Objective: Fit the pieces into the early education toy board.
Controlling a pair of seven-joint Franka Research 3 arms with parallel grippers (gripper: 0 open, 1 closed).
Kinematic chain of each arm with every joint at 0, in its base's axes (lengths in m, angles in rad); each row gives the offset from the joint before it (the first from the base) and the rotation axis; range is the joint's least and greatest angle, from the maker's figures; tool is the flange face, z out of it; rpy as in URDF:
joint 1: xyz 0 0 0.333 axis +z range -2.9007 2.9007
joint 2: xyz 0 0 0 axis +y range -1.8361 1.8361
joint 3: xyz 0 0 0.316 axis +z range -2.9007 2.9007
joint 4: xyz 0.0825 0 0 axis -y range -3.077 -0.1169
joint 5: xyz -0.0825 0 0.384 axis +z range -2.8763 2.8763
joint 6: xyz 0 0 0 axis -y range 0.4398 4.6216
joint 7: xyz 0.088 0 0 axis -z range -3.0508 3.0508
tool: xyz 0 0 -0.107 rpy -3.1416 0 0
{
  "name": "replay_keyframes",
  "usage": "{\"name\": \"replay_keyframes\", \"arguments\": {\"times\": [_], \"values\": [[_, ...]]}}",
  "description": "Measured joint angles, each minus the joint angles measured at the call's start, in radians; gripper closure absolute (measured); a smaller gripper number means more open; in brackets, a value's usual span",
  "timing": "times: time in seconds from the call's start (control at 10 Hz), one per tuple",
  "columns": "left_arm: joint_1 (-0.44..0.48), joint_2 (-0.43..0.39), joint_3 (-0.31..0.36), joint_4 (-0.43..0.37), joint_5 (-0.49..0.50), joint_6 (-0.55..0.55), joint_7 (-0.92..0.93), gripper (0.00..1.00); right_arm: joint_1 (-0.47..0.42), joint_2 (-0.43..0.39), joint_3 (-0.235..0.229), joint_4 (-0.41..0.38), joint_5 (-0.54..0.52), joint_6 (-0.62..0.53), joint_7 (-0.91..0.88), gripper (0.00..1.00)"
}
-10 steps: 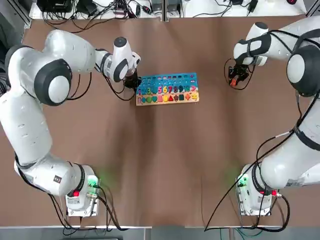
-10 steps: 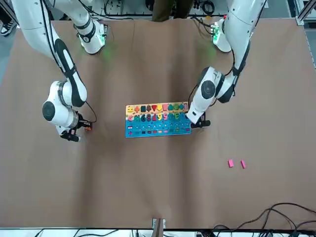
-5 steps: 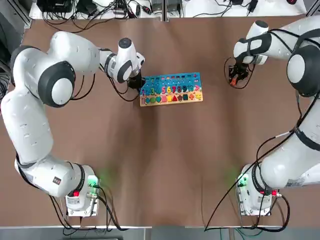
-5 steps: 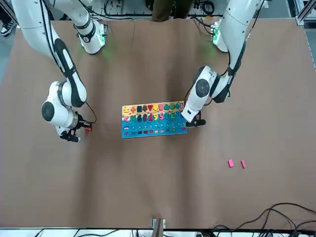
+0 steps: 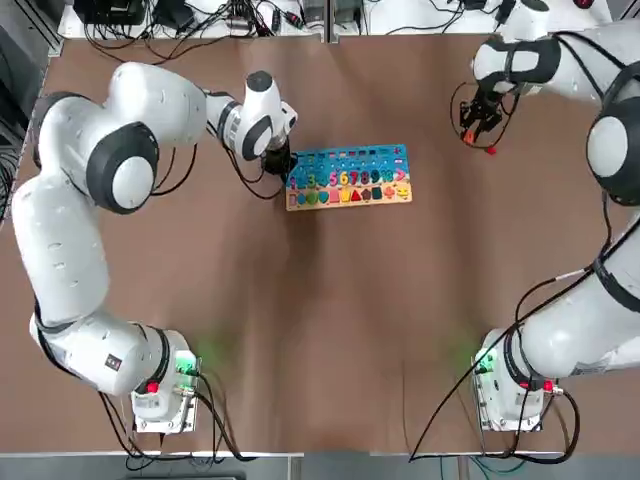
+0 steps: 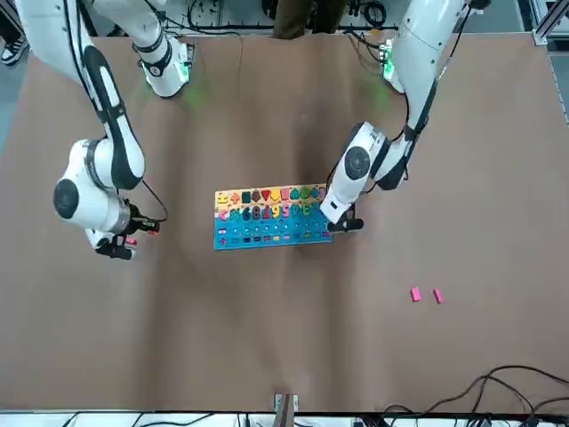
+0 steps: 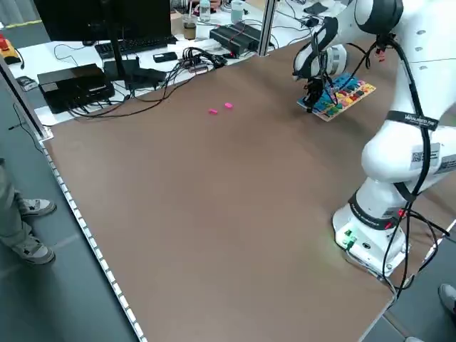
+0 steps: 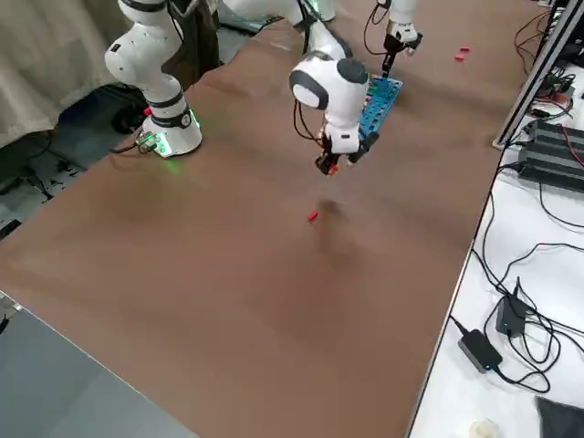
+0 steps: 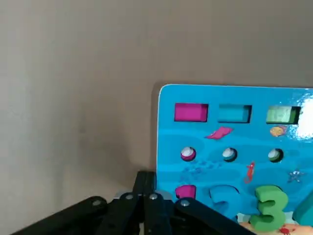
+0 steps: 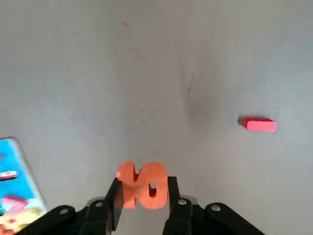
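From overhead, my left end effector (image 5: 281,163) sits fully closed against the left short edge of the small flat rectangular toy board (image 5: 348,178), blue on its far half and tan wood on its near strip, which lies on the brown surface (image 5: 320,320) a little right of centre. My right end effector (image 5: 478,125) hangs over the far right of the surface, well apart from the board.

From the front, two tiny pink pieces (image 6: 425,294) lie side by side on the near right of the surface, well apart from the board.

From my right side, a small red rectangular piece (image 8: 313,216) lies on the surface beneath my right end effector.

On my left wrist, the closed fingers touch the board's blue edge.

On my right wrist, the fingers are pinched on a tiny orange number-shaped piece (image 10: 143,185), with the red piece lying apart.
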Motion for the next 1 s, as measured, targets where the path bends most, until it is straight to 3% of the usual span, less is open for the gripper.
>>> {"name": "replay_keyframes", "arguments": {"times": [0.6,1.0], "values": [[-0.002,0.041,-0.012,0.074,0.04,-0.034,-0.003,0.99,0.168,-0.033,0.01,0.069,-0.002,-0.039,0.074,0.59],[0.001,0.049,-0.013,0.129,0.046,-0.145,0.015,0.93,0.258,-0.006,0.02,0.073,-0.001,-0.05,0.284,0.59]]}}
